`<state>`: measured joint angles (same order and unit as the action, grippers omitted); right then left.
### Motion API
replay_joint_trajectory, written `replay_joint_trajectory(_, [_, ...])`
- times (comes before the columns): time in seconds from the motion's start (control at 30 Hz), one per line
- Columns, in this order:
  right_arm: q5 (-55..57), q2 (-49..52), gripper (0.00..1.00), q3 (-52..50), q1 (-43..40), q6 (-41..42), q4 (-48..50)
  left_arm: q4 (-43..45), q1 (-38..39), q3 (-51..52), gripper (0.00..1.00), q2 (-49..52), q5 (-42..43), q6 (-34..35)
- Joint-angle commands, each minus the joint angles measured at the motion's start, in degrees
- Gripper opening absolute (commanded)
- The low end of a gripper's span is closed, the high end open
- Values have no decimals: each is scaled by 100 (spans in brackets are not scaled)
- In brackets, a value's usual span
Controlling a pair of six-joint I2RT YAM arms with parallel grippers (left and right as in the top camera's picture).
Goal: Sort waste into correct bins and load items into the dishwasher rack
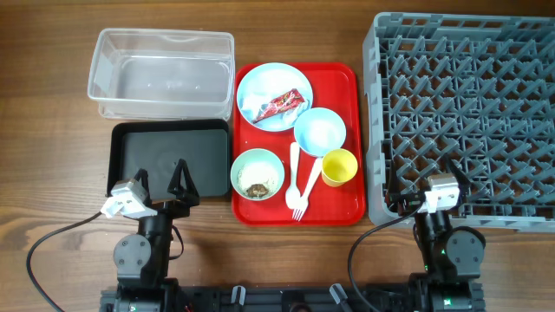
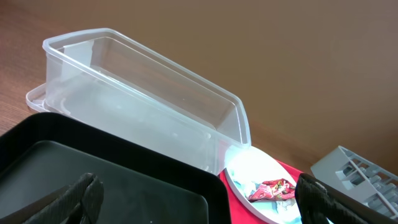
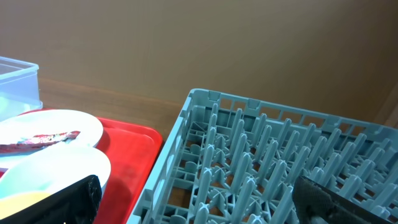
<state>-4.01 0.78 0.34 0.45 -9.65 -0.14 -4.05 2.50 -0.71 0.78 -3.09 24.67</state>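
Note:
A red tray holds a light blue plate with a red-and-white wrapper and white tissue, a light blue bowl, a pale green bowl with rice and brown scraps, a yellow cup, and a white spoon and fork. The clear tub stands behind the black tray. The grey rack is at the right. My left gripper is open over the black tray's near edge. My right gripper is open over the rack's near-left corner.
The wooden table surrounds everything. In the left wrist view the clear tub and black tray lie ahead, the plate with the wrapper to the right. In the right wrist view the rack pegs lie below.

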Motion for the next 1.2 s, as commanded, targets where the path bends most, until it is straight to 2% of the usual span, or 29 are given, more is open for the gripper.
replay_joint_trajectory(0.0, [-72,-24,100,-4,0,245,33,17,-39,39,100,-61,66,-87])
replay_joint_trajectory(0.27, [-70,-24,100,13,0,1274,44,46,-39,26,100,-57,68,-24])
replay_joint_trajectory(0.6, [-72,691,100,811,0,1309,-221,-76,-39,-586,100,560,70,-24])
replay_joint_trajectory(0.9, [-74,2638,100,2514,0,1309,-1176,-1102,-39,-2240,100,2577,201,-31])
replay_joint_trajectory(1.03, [-74,3589,100,3480,0,1309,-2142,-1928,-39,-3254,100,3646,581,-201])
replay_joint_trajectory(1.17, [-74,4463,100,4557,0,1305,-3333,-3176,-39,-4527,100,4806,717,-372])
